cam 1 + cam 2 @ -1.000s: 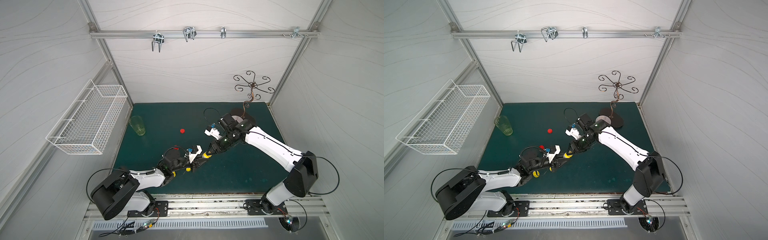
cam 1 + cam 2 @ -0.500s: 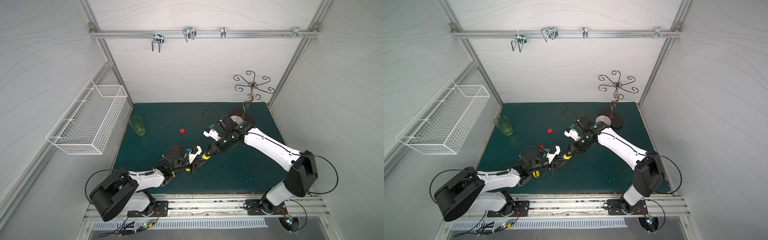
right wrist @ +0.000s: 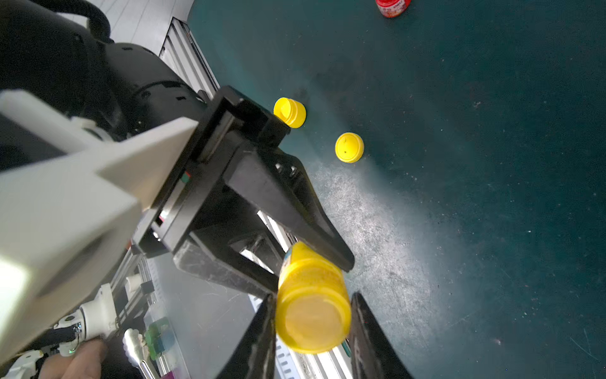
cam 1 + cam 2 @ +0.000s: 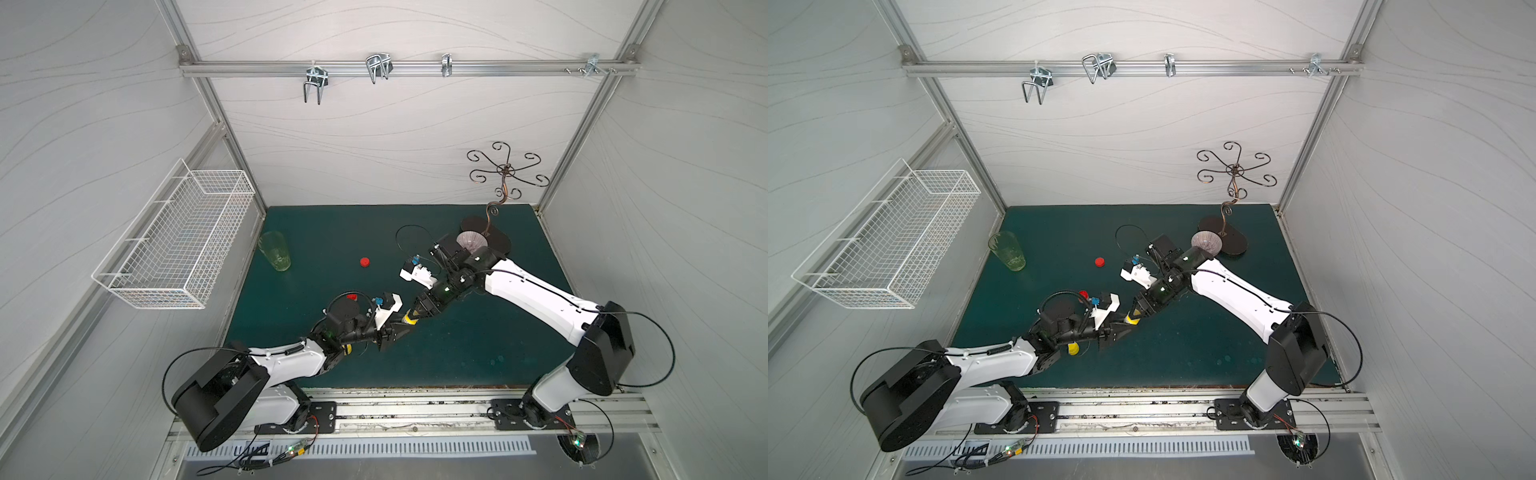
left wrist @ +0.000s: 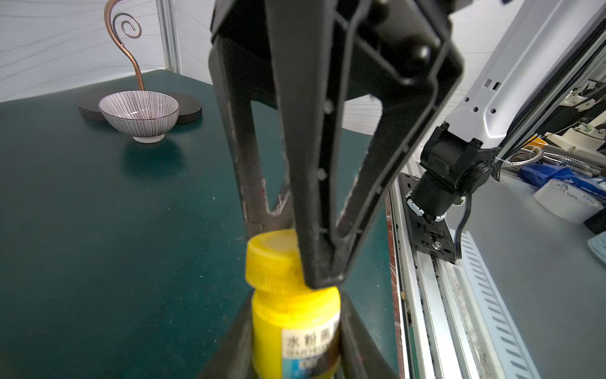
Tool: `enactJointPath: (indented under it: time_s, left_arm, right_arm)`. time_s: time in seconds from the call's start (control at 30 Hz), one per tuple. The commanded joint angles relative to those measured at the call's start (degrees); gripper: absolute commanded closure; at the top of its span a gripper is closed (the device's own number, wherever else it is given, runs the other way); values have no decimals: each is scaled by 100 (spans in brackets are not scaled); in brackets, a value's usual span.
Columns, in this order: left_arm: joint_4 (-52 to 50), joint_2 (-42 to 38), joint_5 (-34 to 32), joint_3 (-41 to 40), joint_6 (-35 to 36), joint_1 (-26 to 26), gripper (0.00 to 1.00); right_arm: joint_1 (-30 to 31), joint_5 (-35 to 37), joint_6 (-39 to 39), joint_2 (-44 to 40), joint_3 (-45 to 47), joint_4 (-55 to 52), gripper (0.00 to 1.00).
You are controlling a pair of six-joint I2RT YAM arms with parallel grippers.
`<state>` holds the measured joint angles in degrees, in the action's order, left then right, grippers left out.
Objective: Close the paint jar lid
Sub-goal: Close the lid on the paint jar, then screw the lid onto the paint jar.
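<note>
The left gripper (image 3: 306, 270) is clenching the yellow paint jar (image 5: 295, 315), well in front of the striped bowl (image 5: 139, 121); the right gripper (image 3: 313, 328), nearer that bowl, is pinching the jar's lid (image 5: 272, 259); the lid is looking off-centre, so twisting is risking cross-threading or a slipping grip.

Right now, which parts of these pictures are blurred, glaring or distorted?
Right wrist view: the white camera mount is blurred; pale glare lies on the green mat. Left wrist view: the paint jar label is soft, the bowl sharp. In both top views the frame posts splay outward.
</note>
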<state>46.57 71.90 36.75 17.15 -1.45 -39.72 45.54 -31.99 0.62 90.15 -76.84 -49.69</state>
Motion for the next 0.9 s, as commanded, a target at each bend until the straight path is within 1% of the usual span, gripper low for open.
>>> enactJointPath:
  time_s: [0.0,0.03,0.07,0.23,0.37,0.47,0.57,0.63,0.8,0.87]
  left_arm:
    - [1462,-422,394,361,-11,-44,85]
    - [1442,-479,402,344,-14,-44,85]
    - [1413,-551,423,342,-9,-44,85]
    - [1172,-812,312,324,124,-44,86]
    - [1225,-870,154,299,172,-40,86]
    - [1433,-810,-57,291,179,-35,86]
    - [1919,-707,-396,202,180,-35,86]
    - [2025,-673,-458,239,240,-35,86]
    - [1897,-686,-674,348,576,-43,86]
    - [1934,-639,-907,359,733,-57,87]
  right_arm:
    - [289,-611,417,40,326,338,78]
    - [289,-727,456,-16,397,437,74]
    - [298,-741,476,-82,468,542,72]
    - [333,-937,634,-323,757,753,74]
    - [355,-1119,611,-388,1040,993,75]
    - [402,-1140,542,-314,1091,1067,75]
    - [414,-1231,358,-282,1177,1242,75]
    - [418,-1263,300,-261,1188,1243,74]
    - [451,-1332,184,-162,1060,1020,74]
    - [497,-1164,96,-96,948,862,74]
